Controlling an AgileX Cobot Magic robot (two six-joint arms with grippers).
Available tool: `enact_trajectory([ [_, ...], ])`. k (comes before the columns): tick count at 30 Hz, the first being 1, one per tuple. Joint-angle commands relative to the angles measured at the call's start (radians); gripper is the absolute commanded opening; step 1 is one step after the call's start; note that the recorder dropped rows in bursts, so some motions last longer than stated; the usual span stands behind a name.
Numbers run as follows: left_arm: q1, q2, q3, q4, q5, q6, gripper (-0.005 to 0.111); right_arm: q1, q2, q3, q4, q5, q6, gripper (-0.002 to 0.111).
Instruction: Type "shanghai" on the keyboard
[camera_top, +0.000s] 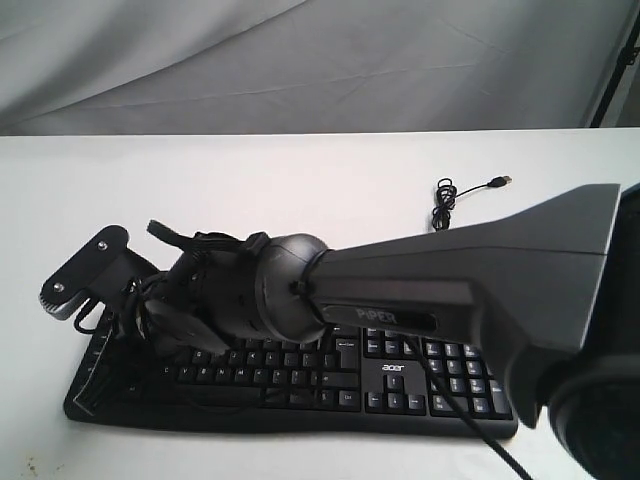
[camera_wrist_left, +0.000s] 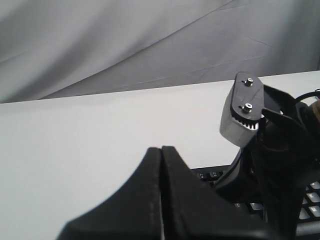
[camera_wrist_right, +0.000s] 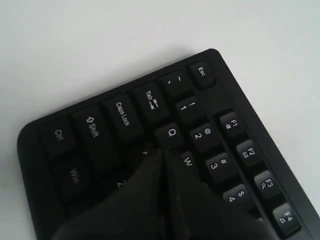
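The black keyboard (camera_top: 420, 388) with white legends and an acer logo lies along the table's near edge. My right arm (camera_top: 420, 285) reaches across from the right over its left half. In the right wrist view my right gripper (camera_wrist_right: 163, 151) is shut with nothing held. Its tip sits low over the keyboard (camera_wrist_right: 120, 120), just below the Q key (camera_wrist_right: 171, 133), between the A and W legends; whether it touches a key I cannot tell. In the left wrist view my left gripper (camera_wrist_left: 161, 150) is shut and empty, above the white table off the keyboard's (camera_wrist_left: 210, 175) left end.
The thin black USB cable (camera_top: 450, 205) lies coiled on the white table (camera_top: 250, 190) behind the keyboard. The right arm's grey camera mount (camera_wrist_left: 242, 110) stands well beyond my left gripper, to its right. A grey cloth backdrop (camera_top: 300, 60) hangs beyond the table.
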Motion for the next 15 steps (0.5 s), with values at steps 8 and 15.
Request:
enact_trajectory([
  [8,-0.004,-0.003,0.004,0.001,-0.005,-0.003,0.000,-0.011,-0.004,0.018,-0.010,-0.043,-0.028,0.000],
  [15,-0.004,-0.003,0.004,0.001,-0.005,-0.003,0.000,-0.018,-0.004,0.032,-0.003,-0.050,-0.028,0.000],
])
